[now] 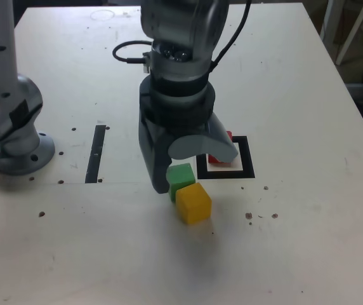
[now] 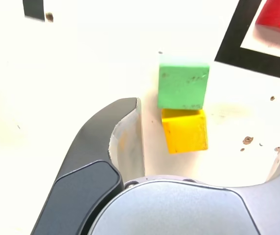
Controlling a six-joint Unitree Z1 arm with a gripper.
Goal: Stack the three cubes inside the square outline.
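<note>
The green cube [image 1: 181,176] and the yellow cube [image 1: 193,203] lie touching on the table, just off the square outline's [image 1: 248,159] near-left corner in the exterior view. The red cube [image 1: 228,136] sits inside that outline, mostly hidden behind a finger. My gripper [image 1: 191,168] hangs open well above the table, its jaws spread wide and holding nothing. In the wrist view the green cube [image 2: 183,86] and yellow cube [image 2: 184,130] show between the fingers of the gripper [image 2: 211,122], nearer the dark finger [image 2: 115,142]. The red cube [image 2: 278,17] and the outline [image 2: 230,41] sit at a corner.
A narrow black strip [image 1: 96,152] lies on the table towards the exterior view's left, beside the arm's grey base [image 1: 13,127]. A black cable [image 1: 127,54] loops behind the arm. Small dark specks dot the white tabletop [image 1: 296,254].
</note>
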